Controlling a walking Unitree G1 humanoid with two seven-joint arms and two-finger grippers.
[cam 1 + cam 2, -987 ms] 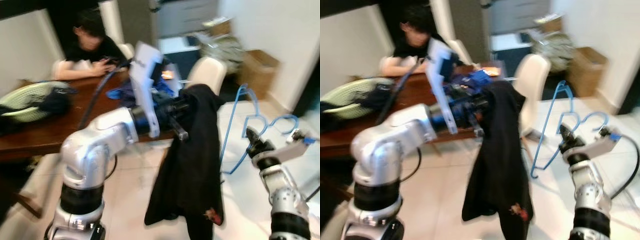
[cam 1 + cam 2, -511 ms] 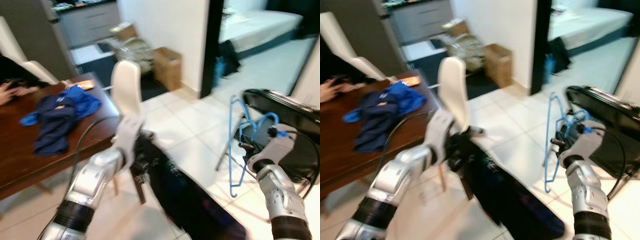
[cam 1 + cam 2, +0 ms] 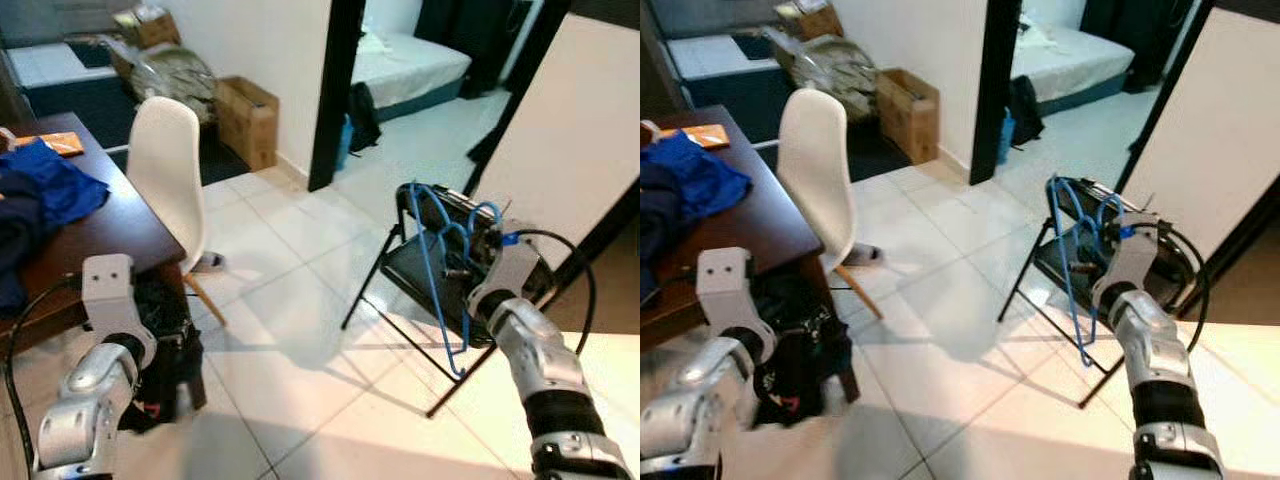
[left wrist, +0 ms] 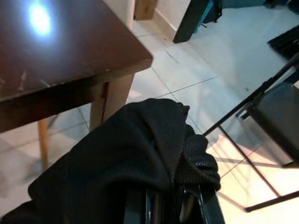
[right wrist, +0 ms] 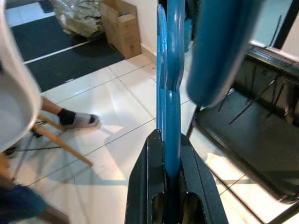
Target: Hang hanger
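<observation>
A blue wire hanger (image 5: 170,70) stands upright in my right gripper (image 5: 170,140), which is shut on its middle part. In the eye views that gripper (image 3: 472,292) holds the hanger beside a black folding chair (image 3: 415,265) to the right of the doorway. Low on the left, a black garment (image 3: 165,360) is bunched over my left gripper (image 4: 170,205), next to the table leg. The cloth covers most of its fingers, which are closed on it.
A brown table (image 3: 95,235) with blue clothes (image 3: 45,185) stands at the left, and a white chair (image 3: 165,160) is beside it. A cardboard box (image 3: 247,112) sits by the wall. An open doorway (image 3: 420,80) leads to a bedroom. A white panel (image 3: 570,130) stands at the right.
The camera has swung right, from the table and seated person to the doorway and folding chair. My left arm has dropped low with the garment. The right gripper still holds the hanger.
</observation>
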